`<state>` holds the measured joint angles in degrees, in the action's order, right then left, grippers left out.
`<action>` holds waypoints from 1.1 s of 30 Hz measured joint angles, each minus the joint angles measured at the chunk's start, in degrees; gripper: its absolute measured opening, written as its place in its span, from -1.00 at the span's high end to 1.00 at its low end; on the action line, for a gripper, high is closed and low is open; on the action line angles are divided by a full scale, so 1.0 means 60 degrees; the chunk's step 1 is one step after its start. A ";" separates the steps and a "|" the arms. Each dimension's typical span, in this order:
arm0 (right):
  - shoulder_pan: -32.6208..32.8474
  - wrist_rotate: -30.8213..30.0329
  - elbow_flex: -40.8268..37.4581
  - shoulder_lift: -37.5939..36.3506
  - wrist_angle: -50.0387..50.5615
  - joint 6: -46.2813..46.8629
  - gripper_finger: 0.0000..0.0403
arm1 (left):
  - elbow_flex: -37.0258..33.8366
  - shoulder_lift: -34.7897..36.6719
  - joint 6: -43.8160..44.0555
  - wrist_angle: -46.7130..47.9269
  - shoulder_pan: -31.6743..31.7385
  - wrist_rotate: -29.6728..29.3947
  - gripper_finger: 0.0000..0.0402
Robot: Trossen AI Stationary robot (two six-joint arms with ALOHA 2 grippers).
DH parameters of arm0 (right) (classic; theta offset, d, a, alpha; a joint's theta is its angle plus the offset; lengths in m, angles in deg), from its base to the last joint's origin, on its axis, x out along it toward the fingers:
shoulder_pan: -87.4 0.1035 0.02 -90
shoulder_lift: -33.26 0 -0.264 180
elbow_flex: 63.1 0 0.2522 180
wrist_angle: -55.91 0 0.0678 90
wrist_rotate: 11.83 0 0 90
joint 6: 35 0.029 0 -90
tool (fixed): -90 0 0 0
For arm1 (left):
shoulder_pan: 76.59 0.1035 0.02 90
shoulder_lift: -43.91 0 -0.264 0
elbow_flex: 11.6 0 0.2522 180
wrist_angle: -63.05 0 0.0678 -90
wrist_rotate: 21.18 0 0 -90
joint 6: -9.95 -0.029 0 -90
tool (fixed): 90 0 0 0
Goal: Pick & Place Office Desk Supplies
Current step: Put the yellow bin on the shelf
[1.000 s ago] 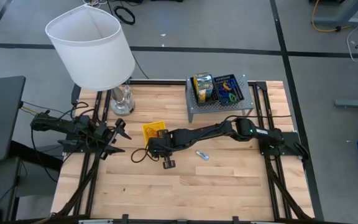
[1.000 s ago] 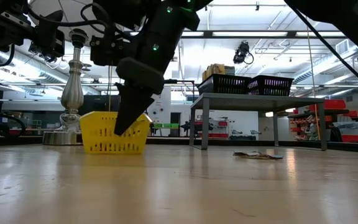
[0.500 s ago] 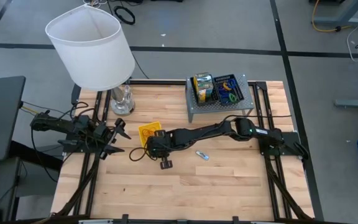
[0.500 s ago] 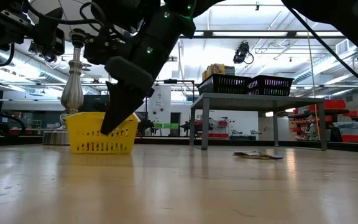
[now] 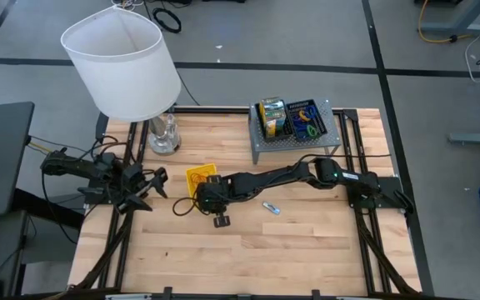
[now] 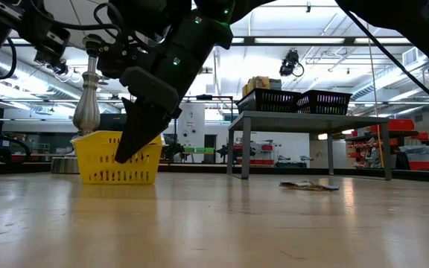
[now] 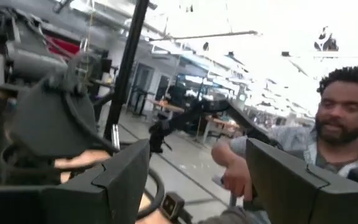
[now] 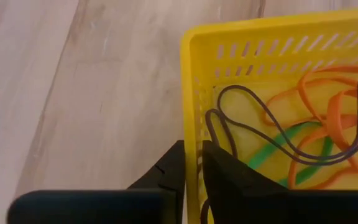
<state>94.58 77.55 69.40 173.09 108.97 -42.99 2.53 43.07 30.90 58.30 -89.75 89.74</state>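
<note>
A small yellow slotted basket [image 5: 201, 176] stands on the wooden table near its middle, also shown in the low view [image 6: 116, 159]. Inside lie orange [image 8: 328, 106], green [image 8: 284, 149] and dark purple [image 8: 253, 118] rubber bands. My right gripper [image 5: 203, 194] reaches across from the right and is shut on the basket's wall, seen close up in the right wrist view [image 8: 193, 155]. My left gripper [image 5: 151, 184] hovers open at the table's left edge, away from the basket, its fingers [image 7: 123, 180] wide apart. My right gripper pinches the yellow basket's side wall near a corner [image 8: 194, 118], one finger inside the basket and one outside. The fingers [image 6: 129, 145] come slanting down from above. The basket sits upright with its bottom on the table.
A tall lamp with a white shade [image 5: 123, 65] stands at the far left corner. A grey raised shelf [image 5: 294, 137] at the far side carries black baskets with crayon boxes and rubber bands. A small item [image 5: 271, 208] lies right of the basket. A person [image 7: 334, 143] shows beyond the table.
My right gripper has moved a little toward the table's left edge, staying shut on the basket wall. The basket has slid along the table with it, still upright. My left gripper has shifted slightly at the left edge.
</note>
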 joint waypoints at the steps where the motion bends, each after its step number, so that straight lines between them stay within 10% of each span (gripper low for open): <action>1: 0.0000 -0.0001 0.0000 0.0000 0.0002 -0.0006 0.71 | 0.0000 0.0000 0.0054 -0.0119 0.0000 -0.0119 -0.34; 25: 0.0682 -0.3398 0.1158 -0.0007 -0.0135 -0.2076 0.12 | 0.0017 0.0007 0.0264 -0.1728 0.0004 -0.2889 -0.34; 33: 0.1438 -0.4632 0.2643 -0.0021 0.2223 -0.1687 0.15 | 0.0283 -0.0569 -0.0100 0.2860 0.0018 -0.3430 -0.33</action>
<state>103.21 49.75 85.26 172.96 122.31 -53.11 4.22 39.65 30.30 75.46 -89.65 69.17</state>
